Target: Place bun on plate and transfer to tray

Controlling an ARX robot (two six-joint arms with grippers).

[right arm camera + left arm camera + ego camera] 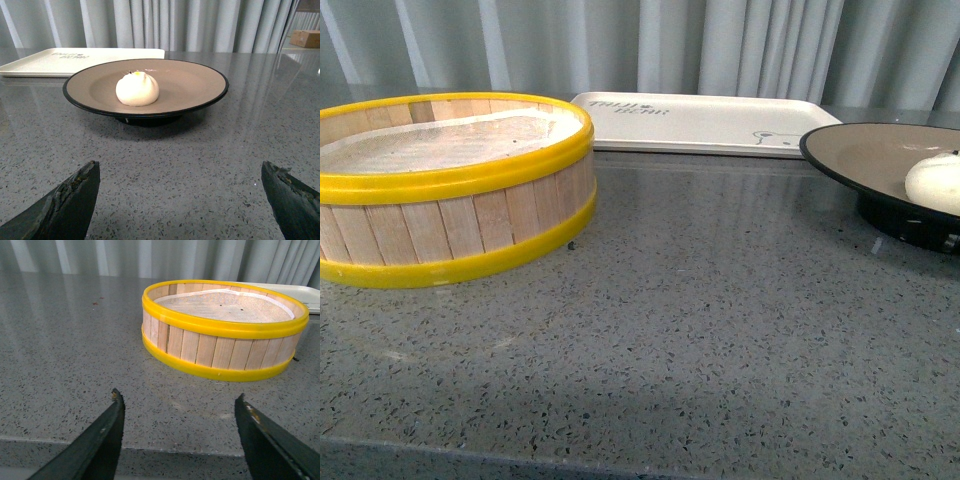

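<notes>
The white bun (137,88) (934,183) rests on the tan plate (195,82) (865,152) with its black rim, at the right of the front view. Behind it, at the back of the counter, lies the cream tray (705,123) (60,61). My right gripper (180,172) is open and empty, low over the counter, a short way in front of the plate. My left gripper (179,402) is also open and empty, near the counter's front edge, facing the steamer basket. Neither arm shows in the front view.
A yellow-rimmed wooden steamer basket (440,190) (222,327) with a white liner stands at the left. The grey speckled counter (700,320) runs between basket and plate. Grey curtains hang behind. A cardboard box (307,37) sits far off in the right wrist view.
</notes>
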